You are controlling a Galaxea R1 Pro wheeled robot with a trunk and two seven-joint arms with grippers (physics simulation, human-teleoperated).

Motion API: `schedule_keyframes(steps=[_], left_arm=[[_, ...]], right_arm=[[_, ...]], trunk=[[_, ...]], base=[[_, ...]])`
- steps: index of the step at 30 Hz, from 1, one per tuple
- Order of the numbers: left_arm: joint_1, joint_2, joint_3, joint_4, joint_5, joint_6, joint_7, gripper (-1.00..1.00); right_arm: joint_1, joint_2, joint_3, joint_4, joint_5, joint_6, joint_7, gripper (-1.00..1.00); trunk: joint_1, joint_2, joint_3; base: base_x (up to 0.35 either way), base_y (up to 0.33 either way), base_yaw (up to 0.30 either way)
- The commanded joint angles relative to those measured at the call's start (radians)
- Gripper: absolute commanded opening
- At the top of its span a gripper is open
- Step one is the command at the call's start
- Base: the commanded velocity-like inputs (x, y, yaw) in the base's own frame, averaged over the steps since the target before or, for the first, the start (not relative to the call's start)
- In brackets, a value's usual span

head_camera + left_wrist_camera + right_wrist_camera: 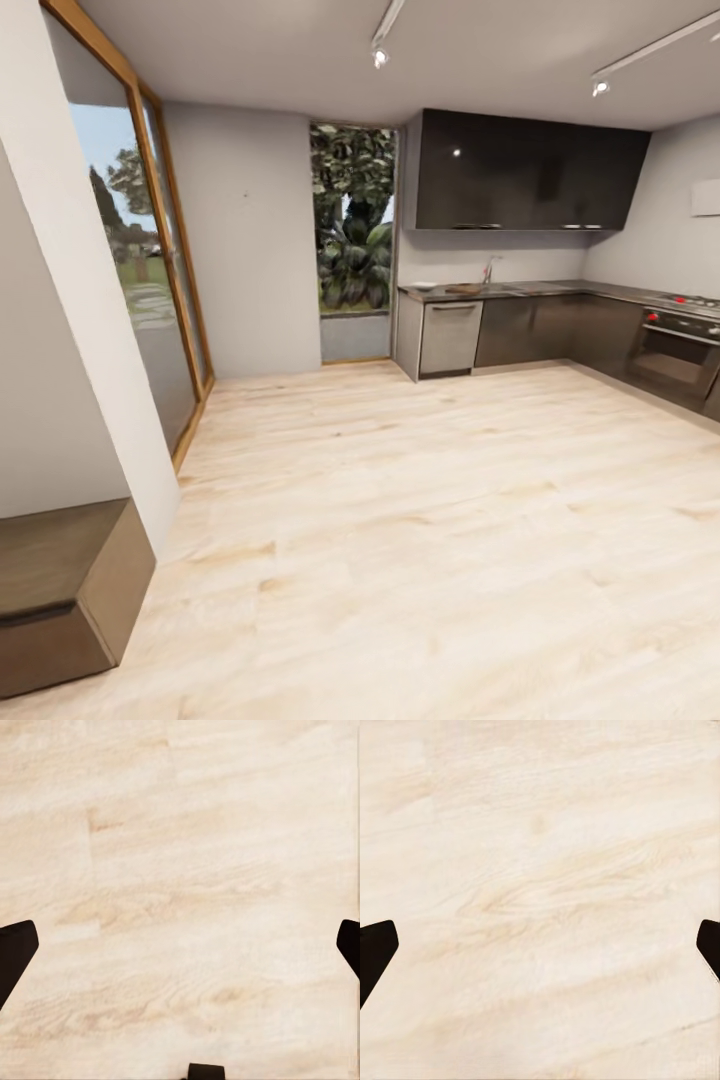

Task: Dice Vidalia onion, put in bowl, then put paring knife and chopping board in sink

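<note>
The kitchen [530, 250] lies across the room at the far right, with glossy black upper cabinets over a grey countertop [560, 290]. A chrome tap [489, 270] marks the sink [520, 288]. A small brown shape next to it looks like the chopping board [464, 288]. The onion, the paring knife and the bowl are too far off to make out. My left gripper [180, 952] is open over bare wooden floor, its dark fingertips [15, 949] far apart. Over the same floor, my right gripper [540, 952] is open too, with nothing between its fingertips [375, 945].
Pale wooden floor [420, 520] stretches between me and the kitchen. A brown low cabinet [60, 590] and a white wall corner stand close at the left. Tall windows [150, 270] line the left wall. An oven [680, 355] sits at the right.
</note>
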Motion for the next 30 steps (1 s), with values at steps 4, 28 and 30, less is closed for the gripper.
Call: schedule_keyframes(steps=[4,28,30], left_arm=[[0.0,0.0,0.001,-0.001,0.0,-0.002,0.002,1.0],[0.0,0.0,0.001,-0.001,-0.002,-0.002,0.002,1.0],[0.0,0.0,0.001,-0.001,-0.002,-0.002,0.002,1.0]], right_arm=[[-0.001,0.0,0.001,0.001,0.0,-0.003,-0.004,1.0],[-0.001,0.001,0.001,0.001,0.0,-0.003,-0.004,1.0],[-0.001,0.001,0.001,0.001,0.0,-0.003,-0.004,1.0]], trunk=[[0.001,0.0,-0.001],[0.001,0.0,-0.001],[0.001,0.0,-0.001]], base=[[0.318,-0.116,0.0],[0.322,-0.046,0.0],[0.325,0.0,0.0]])
